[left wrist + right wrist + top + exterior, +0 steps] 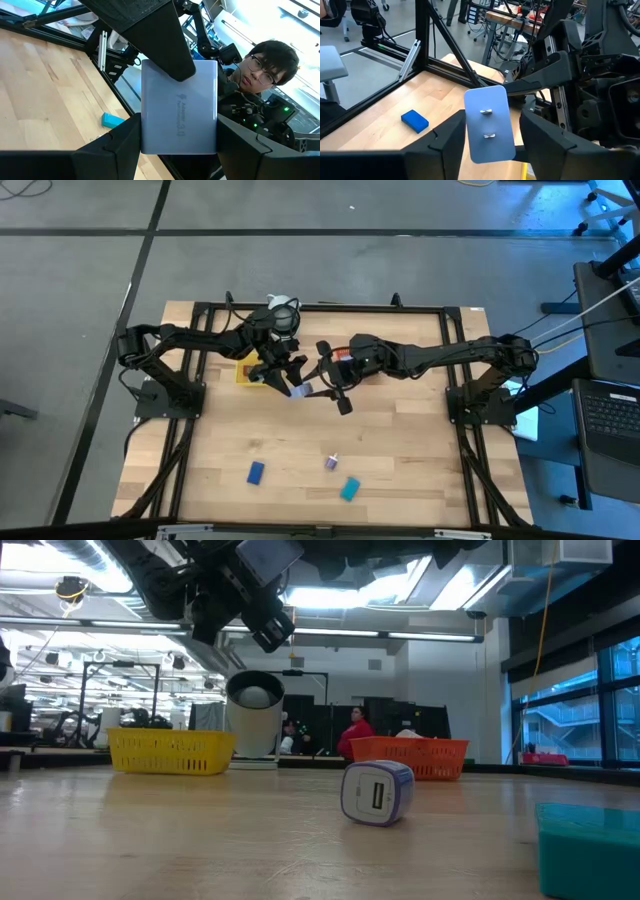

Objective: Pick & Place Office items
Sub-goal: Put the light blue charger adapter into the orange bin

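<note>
My left gripper (179,131) is set wide and clamped on a flat pale block (179,107); both fingers (120,142) press its side edges. It hangs over the table's (400,440) middle, off the wood. My right gripper (492,137) meets it from the other side, at the same pale block (489,122), whose two metal prongs face the right wrist camera. Can't tell if the right one actually grips it. In the high view the pale block (300,390) sits between left gripper (283,375) and right gripper (328,387), just beside the yellow tray (244,372); the red tray (410,755) is at the back, mostly hidden under the right arm. Other items lie well apart from both grippers, near the table's front edge: blue block (256,472), purple-white cube (331,463), teal block (349,489). In the low view the cube (376,792) lies on its side with the teal block (590,845) nearer the camera.
</note>
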Available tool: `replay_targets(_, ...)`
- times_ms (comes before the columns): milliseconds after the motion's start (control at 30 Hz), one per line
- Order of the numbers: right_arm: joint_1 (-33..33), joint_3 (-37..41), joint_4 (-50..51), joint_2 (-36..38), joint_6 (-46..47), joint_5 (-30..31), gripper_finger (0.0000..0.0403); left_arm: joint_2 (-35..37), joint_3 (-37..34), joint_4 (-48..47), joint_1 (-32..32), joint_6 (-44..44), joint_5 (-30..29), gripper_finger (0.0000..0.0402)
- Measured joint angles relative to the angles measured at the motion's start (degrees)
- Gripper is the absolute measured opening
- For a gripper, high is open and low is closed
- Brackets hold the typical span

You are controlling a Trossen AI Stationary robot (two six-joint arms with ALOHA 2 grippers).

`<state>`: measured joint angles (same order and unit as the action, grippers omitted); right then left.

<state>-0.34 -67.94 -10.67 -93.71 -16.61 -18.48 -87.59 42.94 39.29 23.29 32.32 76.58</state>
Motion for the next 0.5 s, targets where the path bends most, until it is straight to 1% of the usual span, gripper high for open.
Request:
replay_targets(233, -0.4, 0.0, 0.0, 0.0, 1.2, -0.1, 0.0206, 0.0, 0.0, 0.0, -0.2, 0.0, 0.0, 0.0213)
replay_targets(300, -0.4, 0.0, -1.3, -1.0, 1.3, -0.9, 0.021, 0.0, 0.1, 0.0, -0.6, 0.0, 0.4, 0.0213)
replay_targets(400, -0.4, 0.1, -2.8, -3.1, 1.7, -1.7, 0.0209, 0.0, 1.0, 0.0, -1.2, 0.1, 0.6, 0.0213)
replay_targets(500, -0.3, 0.1, -3.7, -4.3, 1.6, -2.0, 0.0195, -0.1, 1.2, -0.4, -1.4, 1.0, 1.2, 0.0213)
